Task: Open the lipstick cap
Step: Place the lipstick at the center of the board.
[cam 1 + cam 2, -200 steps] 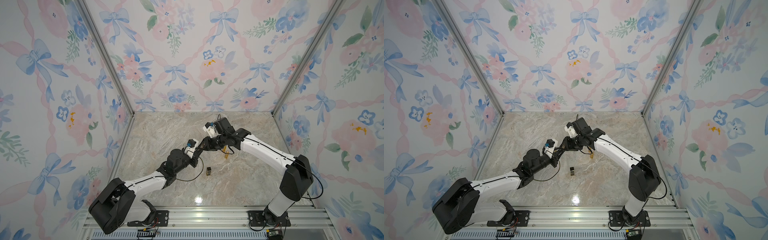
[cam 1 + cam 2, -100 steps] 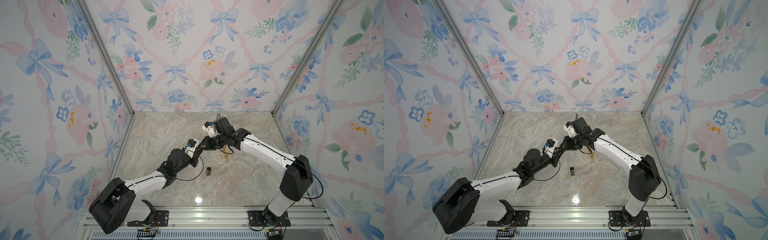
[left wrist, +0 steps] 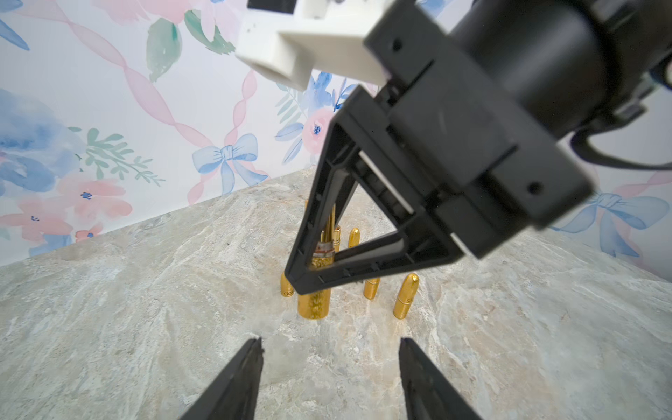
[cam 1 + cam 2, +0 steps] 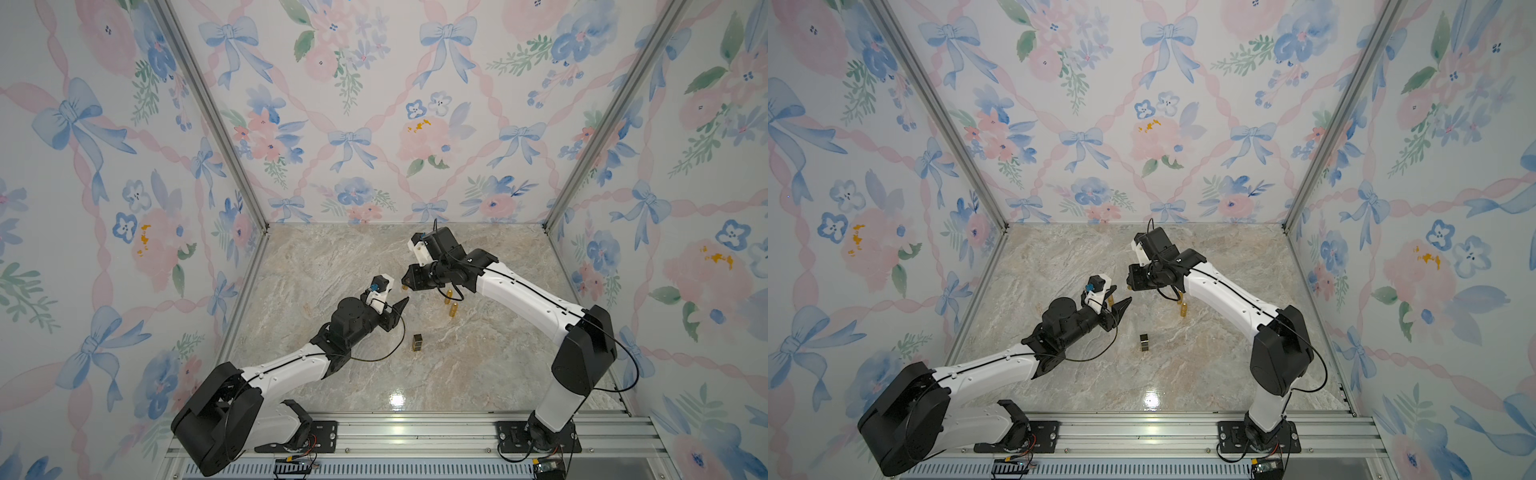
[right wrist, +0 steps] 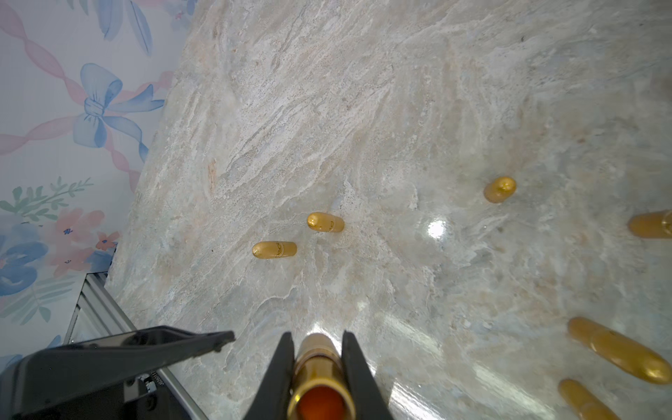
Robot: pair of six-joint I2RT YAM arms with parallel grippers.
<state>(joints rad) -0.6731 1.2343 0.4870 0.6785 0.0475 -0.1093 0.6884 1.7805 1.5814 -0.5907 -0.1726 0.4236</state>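
Right wrist view, nearest first: the right claw is pinched tight on a gold metallic lipstick tube, with a black finger on either side. The tube's end nearest the camera shows an orange-red centre inside a gold rim. Which part is the cap cannot be told. Just beside this claw is one black finger of the left claw, apart from the tube. Past the tips, on the beige veined marble tabletop, stands a gold bullet-shaped lipstick with a twin lipstick close by. A third gold lipstick stands farther off.

The left wrist view shows the left claw standing wide with nothing between its fingers. Directly ahead, the right claw holds the tube upright. Only here does the tube's glittered lower section show, jutting past the tips toward the marble; it does not touch. The right claw's black frame hides parts of the gold lipsticks standing behind it, and a side lipstick stands clear of it.

In both top views the claws sit tip to tip, near but apart, and the tube is too small to make out. Only these views show a small black-and-gold box, to the right of the left claw on the open marble.
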